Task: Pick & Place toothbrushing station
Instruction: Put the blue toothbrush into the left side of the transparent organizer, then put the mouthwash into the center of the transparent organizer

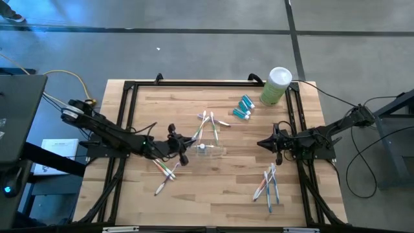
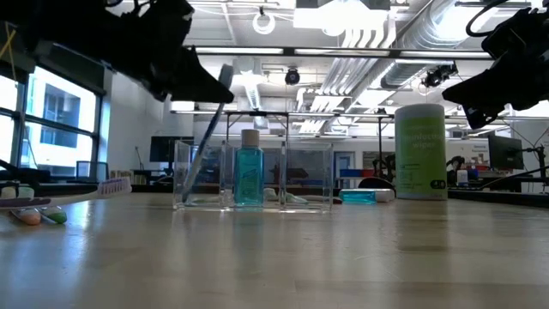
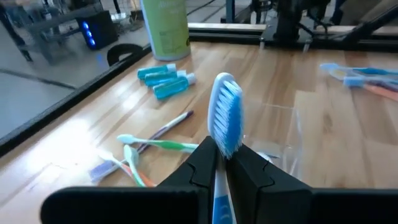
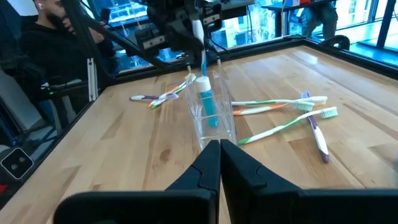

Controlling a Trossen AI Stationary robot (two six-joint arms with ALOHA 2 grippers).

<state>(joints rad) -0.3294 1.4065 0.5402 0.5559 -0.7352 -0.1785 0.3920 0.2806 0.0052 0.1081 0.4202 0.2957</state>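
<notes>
The left gripper (image 3: 222,163) is being held over the clear holder (image 1: 208,149) at the middle of the table (image 1: 220,200), and its fingers are pressed on the handle of a blue toothbrush (image 3: 225,118), with the bristle head standing up above them. In the low view this toothbrush is being lowered at a slant into the first compartment of the holder; whether its end is already touching the bottom cannot be told. The right gripper (image 4: 219,155) is being kept near the right edge of the table, its fingers together and empty.

The holder is being used as the station: it is see-through, with several compartments. One blue tube with a white cap (image 2: 249,172) is already standing upright in the next compartment.

Around the holder, much is lying loose. A few toothbrushes (image 1: 208,120) are lying just behind it, three more (image 1: 165,169) in front of it on the left side, and a small bundle (image 1: 269,182) in front on the right side. Three blue tubes (image 1: 244,107) are lying near the tall green canister (image 1: 276,85) at the far right corner.

The task is judged to be in its early part: one tube is placed, one brush is being placed, and the most brushes and tubes are waiting.
</notes>
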